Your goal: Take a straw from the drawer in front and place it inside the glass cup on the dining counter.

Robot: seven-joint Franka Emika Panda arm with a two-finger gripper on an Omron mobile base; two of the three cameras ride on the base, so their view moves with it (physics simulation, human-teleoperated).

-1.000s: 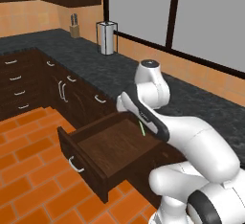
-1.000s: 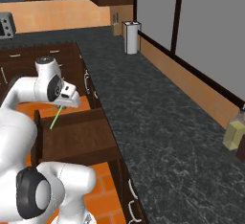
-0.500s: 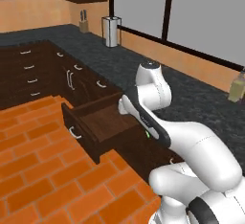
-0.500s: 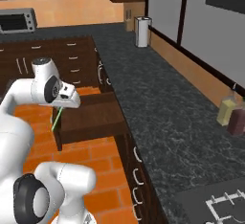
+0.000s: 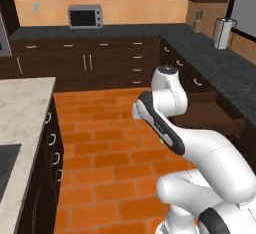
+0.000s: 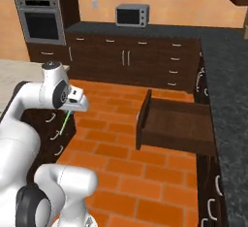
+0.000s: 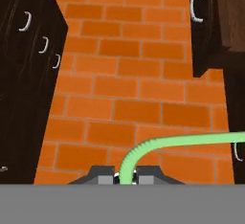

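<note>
My gripper is shut on the light-green straw, which curves up from between the fingertips and runs off to the right. In the right base view the gripper hangs over the brick floor with the straw pointing down from it. The dark-brown drawer stands pulled open on the right, its front with the silver handle at the top right of the hand view. The beige dining counter lies to the left, and its edge is beside the arm. The glass cup is out of view.
Orange brick floor spreads between the island and the black stone counter. Dark island cabinet doors with curved handles stand close on the left. A microwave, a wall oven and a paper-towel roll are at the back.
The base has swung round, so both base views have shifted from the black counter and drawer to the brick floor and the island. The straw stays held in the gripper.
</note>
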